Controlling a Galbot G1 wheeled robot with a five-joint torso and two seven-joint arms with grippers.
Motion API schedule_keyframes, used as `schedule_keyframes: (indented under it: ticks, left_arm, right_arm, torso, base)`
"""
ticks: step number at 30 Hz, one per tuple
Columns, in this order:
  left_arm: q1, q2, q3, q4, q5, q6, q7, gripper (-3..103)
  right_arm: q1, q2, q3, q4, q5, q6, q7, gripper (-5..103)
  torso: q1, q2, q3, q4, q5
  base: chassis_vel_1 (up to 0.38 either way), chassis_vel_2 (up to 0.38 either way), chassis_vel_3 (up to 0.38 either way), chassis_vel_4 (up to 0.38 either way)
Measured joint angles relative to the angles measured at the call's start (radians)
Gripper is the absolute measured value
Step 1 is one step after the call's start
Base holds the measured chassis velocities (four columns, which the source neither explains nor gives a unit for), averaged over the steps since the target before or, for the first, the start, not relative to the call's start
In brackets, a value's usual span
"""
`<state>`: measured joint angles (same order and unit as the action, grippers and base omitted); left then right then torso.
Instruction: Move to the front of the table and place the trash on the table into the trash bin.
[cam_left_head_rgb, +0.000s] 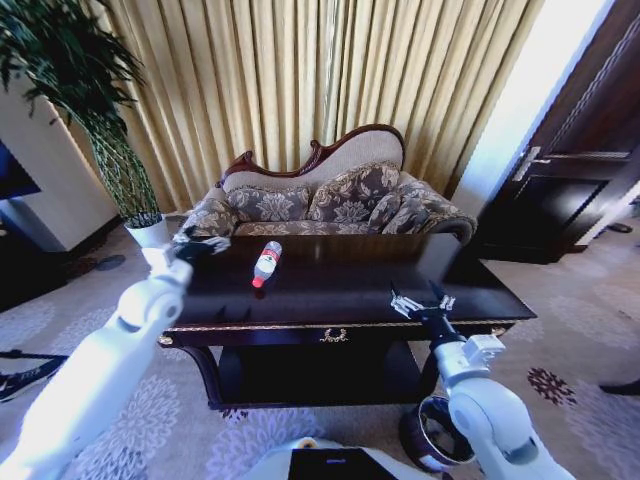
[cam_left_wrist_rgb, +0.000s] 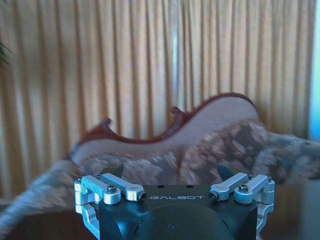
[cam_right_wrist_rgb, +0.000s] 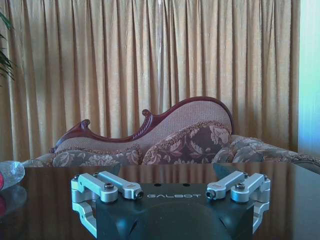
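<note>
The trash I see is a small clear bottle (cam_left_head_rgb: 266, 263) with a red label, lying on its side on the dark glossy table (cam_left_head_rgb: 340, 290), left of the middle. Its clear end also shows at the edge of the right wrist view, bottle (cam_right_wrist_rgb: 10, 174). My left gripper (cam_left_head_rgb: 196, 247) hovers open over the table's far left corner, a short way left of the bottle; in its own view this left gripper (cam_left_wrist_rgb: 170, 175) holds nothing. Over the front right part of the table, my right gripper (cam_left_head_rgb: 424, 298) is open and empty. The dark round trash bin (cam_left_head_rgb: 432, 436) stands on the floor below my right arm.
A patterned sofa (cam_left_head_rgb: 330, 205) with a carved wooden back stands right behind the table, with gold curtains beyond it. A plant in a white pot (cam_left_head_rgb: 149, 232) is at the back left. A dark door (cam_left_head_rgb: 560, 190) is at the right. Carpet surrounds the table.
</note>
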<state>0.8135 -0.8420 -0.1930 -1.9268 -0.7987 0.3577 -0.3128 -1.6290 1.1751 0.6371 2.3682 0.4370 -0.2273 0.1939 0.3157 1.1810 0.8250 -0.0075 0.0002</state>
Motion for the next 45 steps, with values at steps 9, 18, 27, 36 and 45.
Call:
schedule_keyframes:
  ticks: [9,18,27,36,45]
  left_arm:
    - [-0.096,-0.122,0.186,0.049,0.017,0.029,-0.073,100]
    - [-0.088,-0.143,0.208,-0.048,-0.141,0.246,-0.312,100]
    - [-0.045,-0.125,0.148,-0.095,-0.251,0.353,-0.403,100]
    - [-0.022,-0.123,0.122,-0.084,-0.27,0.358,-0.414,100]
    - [-0.022,-0.119,0.109,-0.049,-0.257,0.345,-0.373,100]
  right_arm:
    - [-0.014,0.011,0.001,-0.01,-0.027,0.012,0.0,100]
    - [-0.013,0.024,-0.002,-0.026,-0.042,0.013,-0.001,100]
    - [-0.014,0.039,-0.019,-0.033,-0.058,0.014,-0.003,100]
    - [-0.028,0.04,-0.014,-0.016,-0.059,0.015,-0.003,100]
    - [-0.038,0.044,-0.01,0.001,-0.058,0.018,-0.003,100]
  torso:
    - [0.0,0.0,0.0,-0.0002,0.0001]
    - [0.0,0.0,0.0,0.0001,0.0]
    - [0.0,0.0,0.0,0.0001,-0.0002]
    - [0.0,0.0,0.0,0.0,-0.0003]
    - [0.0,0.0,0.0,0.0001,-0.0002]
  base:
    - [0.0,0.0,0.0,0.0]
    - [0.0,0.0,0.0,0.0]
    - [0.0,0.0,0.0,0.0]
    - [0.0,0.0,0.0,0.0]
    - [0.0,0.0,0.0,0.0]
